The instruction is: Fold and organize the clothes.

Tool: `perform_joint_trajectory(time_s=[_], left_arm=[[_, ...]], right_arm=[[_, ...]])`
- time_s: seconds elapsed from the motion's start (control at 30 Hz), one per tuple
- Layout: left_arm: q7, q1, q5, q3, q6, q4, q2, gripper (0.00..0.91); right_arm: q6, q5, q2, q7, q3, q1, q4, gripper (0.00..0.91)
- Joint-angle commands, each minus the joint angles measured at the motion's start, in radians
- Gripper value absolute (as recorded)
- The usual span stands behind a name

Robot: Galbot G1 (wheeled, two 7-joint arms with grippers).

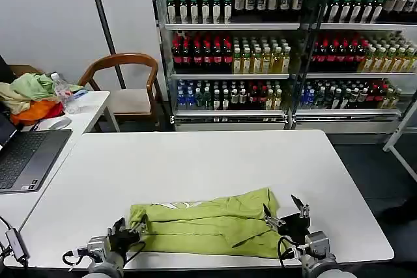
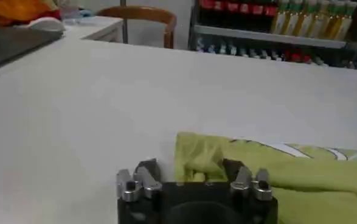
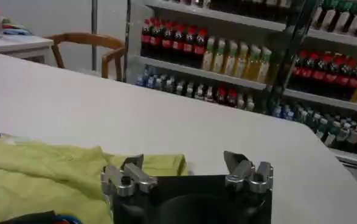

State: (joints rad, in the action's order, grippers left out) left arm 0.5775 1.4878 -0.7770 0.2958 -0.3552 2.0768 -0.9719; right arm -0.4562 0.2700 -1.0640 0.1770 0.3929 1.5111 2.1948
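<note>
T-shirt [image 1: 212, 227], lime yellow-green, is lying flattened and partly folded along the near edge of the white table [image 1: 195, 161], a sliver of white print showing at its far-left fold. We are reading it as light, limp cotton that will sag and slide, so we are favouring pinches at the two ends or doubled hems. Our left gripper [image 1: 122, 229] is hovering at the shirt's left end with its jaws spread and empty; our right gripper [image 1: 285, 211] is sitting over the right end, likewise spread and gripping nothing. Farther out, bare tabletop is offering plenty of room for folding away from us. Beyond, a laptop [image 1: 26, 157] is crowding the left side.
</note>
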Motion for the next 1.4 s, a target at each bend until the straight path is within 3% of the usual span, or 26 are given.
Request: perform_joint_trajectory(time_s=[0.03,0.5,0.73,1.03,1.4], left_arm=[[0.003,0.002,0.011,-0.025,-0.004,-0.005,-0.014,0.040],[-0.047,-0.044,0.031,0.007,-0.007,-0.034,-0.034,0.040],[-0.102,-0.029,0.069,0.070,-0.064,0.017,-0.029,0.040],[-0.164,0.019,0.084,0.366,-0.200,0.017,0.009,0.040],[-0.196,0.035,0.069,0.656,-0.223,-0.104,0.070,0.040]], right_arm=[[0.003,-0.009,-0.003,0.000,0.003,0.006,0.002,0.907],[0.003,-0.011,-0.006,0.002,0.005,0.004,0.007,0.907],[0.002,-0.010,-0.005,0.004,0.008,-0.013,0.005,0.907],[0.009,-0.005,0.001,0.004,0.030,-0.013,0.005,0.907],[0.026,0.007,0.001,0.002,0.070,-0.008,0.015,0.907]])
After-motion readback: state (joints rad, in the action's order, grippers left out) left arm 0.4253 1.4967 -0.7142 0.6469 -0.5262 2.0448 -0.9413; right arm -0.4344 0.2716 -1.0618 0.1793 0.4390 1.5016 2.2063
